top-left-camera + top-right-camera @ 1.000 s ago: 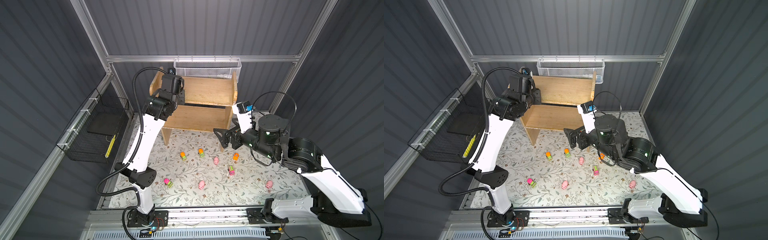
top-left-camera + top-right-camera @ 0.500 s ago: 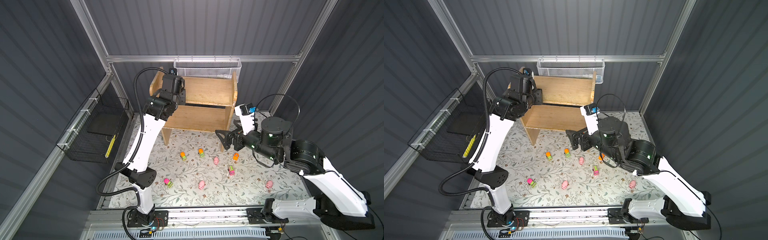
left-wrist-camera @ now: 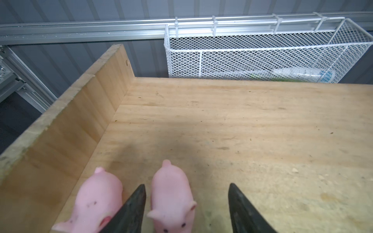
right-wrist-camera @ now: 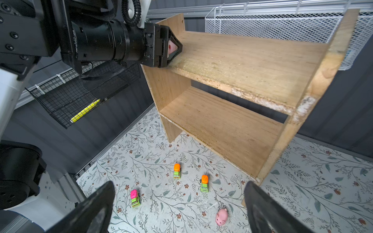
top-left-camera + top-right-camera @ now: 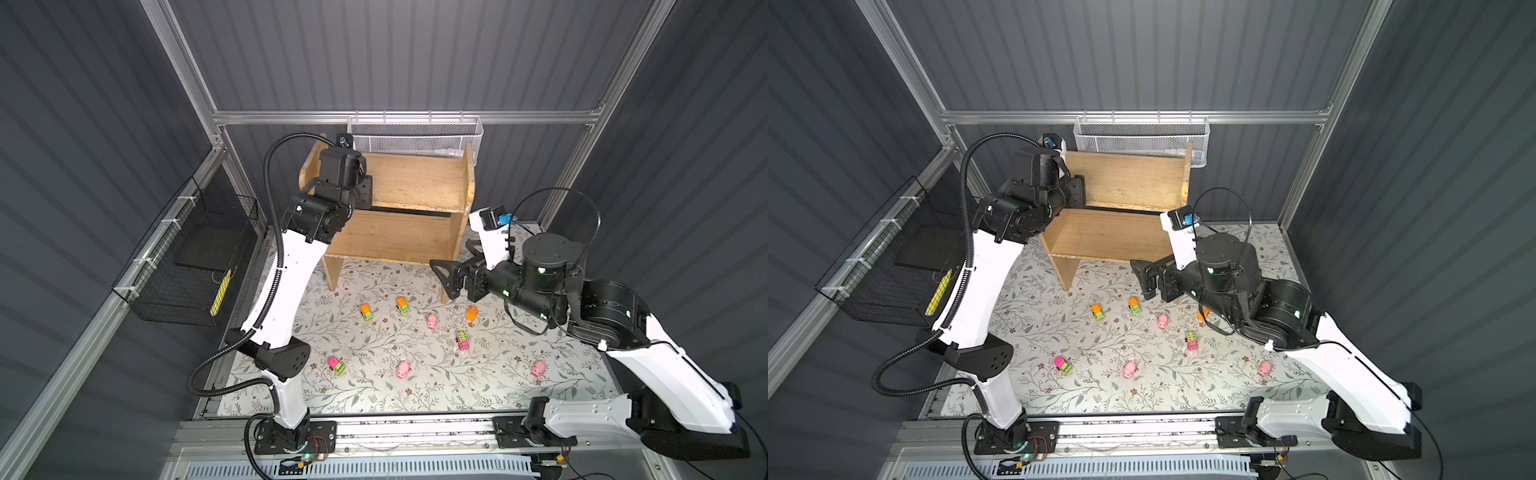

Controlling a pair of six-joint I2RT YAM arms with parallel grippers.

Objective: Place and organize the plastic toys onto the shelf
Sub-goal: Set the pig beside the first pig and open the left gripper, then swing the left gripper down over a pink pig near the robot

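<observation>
On the floral mat (image 5: 374, 399), nearest the rail, a pink-and-lime truck (image 5: 336, 365), a front pig (image 5: 403, 369) and a right-hand pig (image 5: 538, 368) are noted, well apart. Farther in, a pink truck (image 5: 462, 340), a middle pig (image 5: 432, 321) and three orange vehicles (image 5: 366, 312) are seen loose on the mat. The right gripper (image 5: 442, 279) is held above the mat just before the shelf (image 5: 415, 191) — jaws wide, nothing between them. At the left end of the top tier, the left gripper (image 3: 187, 185) is found parted around a standing pig (image 3: 171, 199) — a gap is seen at one finger, so no grip is recorded. A fifth pig (image 3: 96, 201) is stood beside it, next to the side panel. Behind, a white mesh basket (image 5: 415, 139) is hung.
</observation>
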